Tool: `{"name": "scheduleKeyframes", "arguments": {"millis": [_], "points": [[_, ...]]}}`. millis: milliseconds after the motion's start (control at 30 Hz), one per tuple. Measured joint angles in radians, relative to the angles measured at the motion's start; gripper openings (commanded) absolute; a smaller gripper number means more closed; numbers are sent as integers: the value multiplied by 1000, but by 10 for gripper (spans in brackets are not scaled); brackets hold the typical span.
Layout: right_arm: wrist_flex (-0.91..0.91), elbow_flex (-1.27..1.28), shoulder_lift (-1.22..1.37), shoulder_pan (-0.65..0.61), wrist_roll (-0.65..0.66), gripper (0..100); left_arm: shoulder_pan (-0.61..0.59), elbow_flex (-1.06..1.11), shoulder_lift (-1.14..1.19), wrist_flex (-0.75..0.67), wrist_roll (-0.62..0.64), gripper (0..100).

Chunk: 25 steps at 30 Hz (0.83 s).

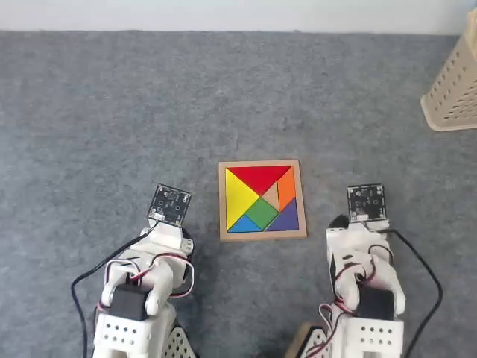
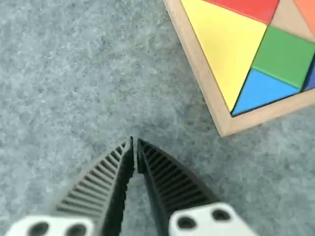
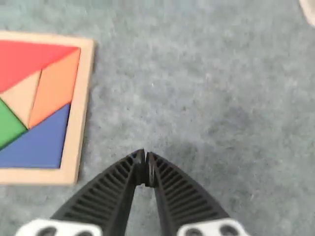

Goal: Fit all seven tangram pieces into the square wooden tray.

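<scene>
The square wooden tray [image 1: 300, 200] lies on the grey carpet between the two arms, holding red, yellow, green, light blue, dark blue, orange and tan pieces that sit flush inside it. In the left wrist view the tray's corner [image 2: 222, 127] shows with the yellow piece [image 2: 224, 46], green piece [image 2: 285, 56] and light blue piece [image 2: 261, 91]. My left gripper [image 2: 134, 142] is shut and empty over bare carpet, just left of the tray. My right gripper [image 3: 145, 156] is shut and empty to the tray's right, near the dark blue piece [image 3: 39, 142] and orange piece [image 3: 56, 86].
A beige perforated basket [image 1: 456, 82] stands at the far right edge. Grey carpet [image 1: 149, 97] spreads open beyond the tray. Both arm bases [image 1: 138, 313] sit at the near edge, with cables looping around them.
</scene>
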Motion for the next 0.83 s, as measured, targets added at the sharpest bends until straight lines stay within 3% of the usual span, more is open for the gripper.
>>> {"name": "scheduleKeyframes", "arguments": {"millis": [333, 833], "points": [[129, 0, 0, 5, 0, 6, 0, 0, 0, 0, 0, 12], [135, 0, 0, 3, 0, 6, 0, 0, 0, 0, 0, 12]]}}
